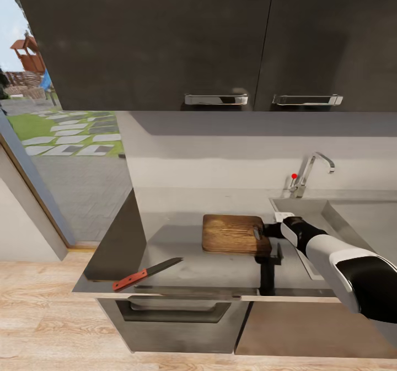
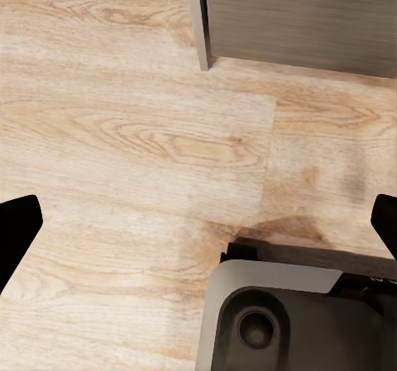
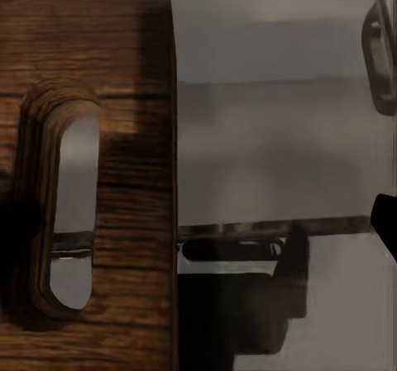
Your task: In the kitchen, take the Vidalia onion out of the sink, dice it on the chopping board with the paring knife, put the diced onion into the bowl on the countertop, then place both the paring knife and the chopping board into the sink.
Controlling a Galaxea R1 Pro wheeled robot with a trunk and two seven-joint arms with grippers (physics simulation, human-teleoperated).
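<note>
The brown chopping board (image 1: pixel 233 233) lies on the grey countertop (image 1: pixel 182 261), left of the sink (image 1: pixel 336 211). My right gripper (image 1: pixel 271 230) is at the board's right edge, by its hole. In the right wrist view the board (image 3: pixel 124 140) and its slot are very close; one fingertip (image 3: pixel 385 221) sits far out, so the gripper (image 3: pixel 198 222) stands open, its other finger dark in front of the board. The paring knife (image 1: pixel 146 273) lies near the counter's front left edge. A small flat white thing (image 1: pixel 283 215) peeks out behind my right wrist. My left gripper (image 2: pixel 198 222) hangs open over the floor.
Glossy black upper cabinets (image 1: pixel 165 35) hang over the counter. The chrome tap (image 1: pixel 310 173) with its red-tipped lever stands behind the sink. A drawer (image 1: pixel 176 305) below the counter stands slightly out. A glass door (image 1: pixel 60 156) is at the left. My base (image 2: pixel 289 321) sits on the wood floor.
</note>
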